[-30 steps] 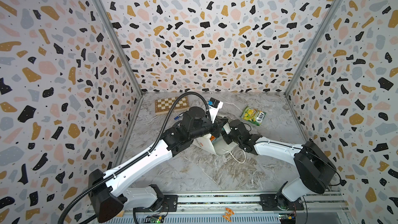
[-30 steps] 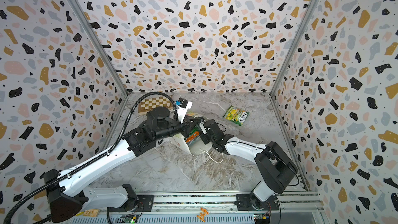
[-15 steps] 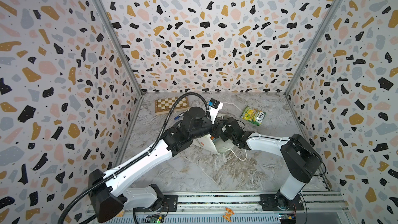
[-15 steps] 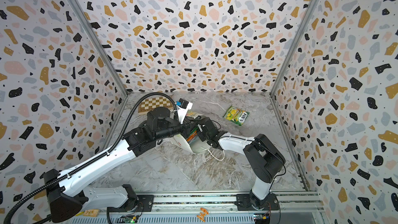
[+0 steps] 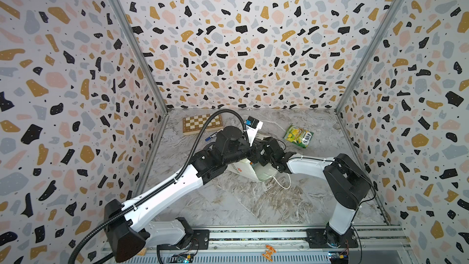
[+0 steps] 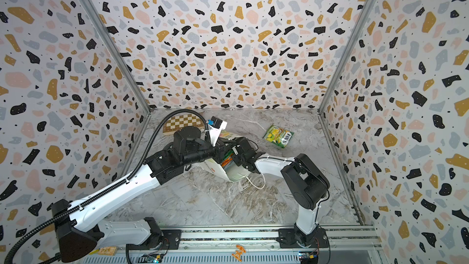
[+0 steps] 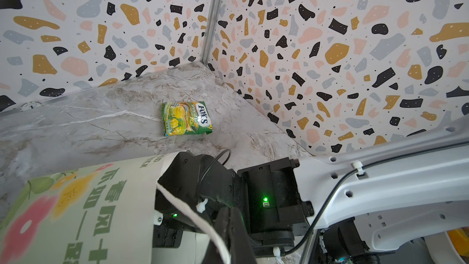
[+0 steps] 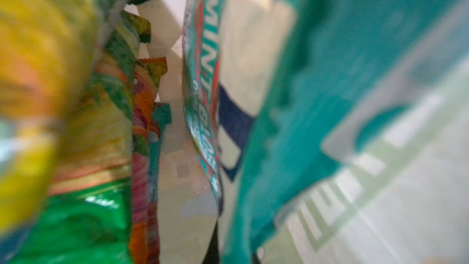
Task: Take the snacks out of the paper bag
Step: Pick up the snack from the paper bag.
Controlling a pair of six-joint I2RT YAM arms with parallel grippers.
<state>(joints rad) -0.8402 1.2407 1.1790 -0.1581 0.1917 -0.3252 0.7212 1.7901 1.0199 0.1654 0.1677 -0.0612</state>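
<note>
Bag: the white paper bag (image 5: 242,171) sits about mid-table (image 5: 253,204). It's leaning, with its mouth open upward, and one cord handle (image 5: 283,182) trails off it toward 5 o'clock.
Left arm: the left arm (image 5: 167,191) comes off the rail at 7 o'clock and stretches out long and low toward 1 o'clock, with the wrist level at the bag's rim.
Left gripper: the left gripper (image 7: 225,222) is pinched tight, and the bag's white edge runs right into its fingers.
Right arm: the right arm (image 5: 309,166) starts at 5 o'clock with its lower link standing up. The elbow is folded hard and the forearm lies flat, pointing at 9 o'clock.
Right gripper: the right gripper (image 6: 234,153) is down inside the bag's mouth with its jaws closed. Honestly can't tell if it's got anything.
Inside the bag: the packets in the bag (image 8: 203,72) are packed close, teal, green-yellow and orange-pink, and pretty blurry up close.
Loose packet: a green-yellow packet (image 5: 298,136) lies flat on the table at 2 o'clock from the bag, well apart from it.
Chessboard: the chessboard (image 5: 201,123) lies at 11 o'clock, by the back wall.
</note>
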